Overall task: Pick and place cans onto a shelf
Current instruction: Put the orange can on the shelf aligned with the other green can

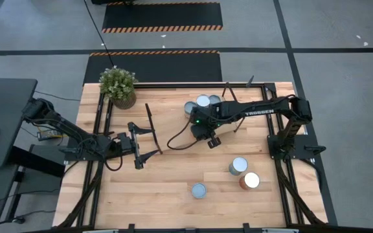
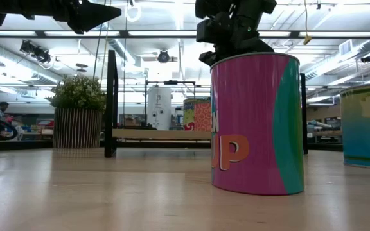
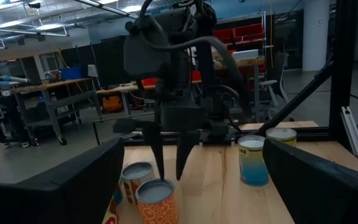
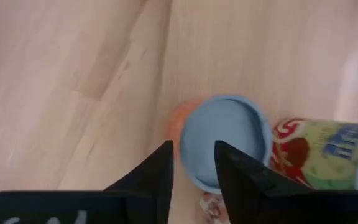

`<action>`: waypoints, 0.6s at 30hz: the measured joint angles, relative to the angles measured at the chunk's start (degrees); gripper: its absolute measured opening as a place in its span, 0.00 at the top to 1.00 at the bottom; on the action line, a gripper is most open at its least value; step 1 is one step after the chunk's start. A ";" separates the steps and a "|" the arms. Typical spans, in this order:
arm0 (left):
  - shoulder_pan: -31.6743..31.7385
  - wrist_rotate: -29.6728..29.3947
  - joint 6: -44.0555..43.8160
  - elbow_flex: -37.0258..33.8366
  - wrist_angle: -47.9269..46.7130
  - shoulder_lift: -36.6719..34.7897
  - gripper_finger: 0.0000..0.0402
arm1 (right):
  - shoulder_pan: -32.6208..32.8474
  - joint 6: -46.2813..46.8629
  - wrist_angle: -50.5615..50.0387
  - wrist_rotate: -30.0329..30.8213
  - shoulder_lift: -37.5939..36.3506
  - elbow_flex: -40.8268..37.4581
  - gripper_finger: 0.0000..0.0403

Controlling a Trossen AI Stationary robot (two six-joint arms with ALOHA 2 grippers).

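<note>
Counting six cans visible from above: three showing on the shelf at the back, beside the right claw, plus three loose on the table up front. The right claw hovers with fingers slightly apart, holding nothing. The left claw waits wide open, empty, mid-table. One plant in the corner.

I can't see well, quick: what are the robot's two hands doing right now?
Left gripper: open, holding nothing, beside the shelf.
Right gripper: open, empty, above a can.
</note>
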 joint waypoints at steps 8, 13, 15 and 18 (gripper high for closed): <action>0.00 0.00 -0.03 0.00 0.08 0.02 0.03 | 0.65 0.10 -1.40 2.67 -0.83 0.04 0.61; 0.01 -0.01 -0.05 0.00 0.06 0.02 0.03 | 0.53 -0.01 -1.31 2.84 -0.44 -1.38 0.59; -0.01 0.01 -0.05 0.00 0.08 0.02 0.03 | 0.29 -0.10 -0.24 2.84 -0.47 -2.79 0.59; -0.01 0.00 -0.07 0.00 0.10 0.02 0.03 | -0.26 -0.56 1.38 3.29 -0.44 -4.89 0.59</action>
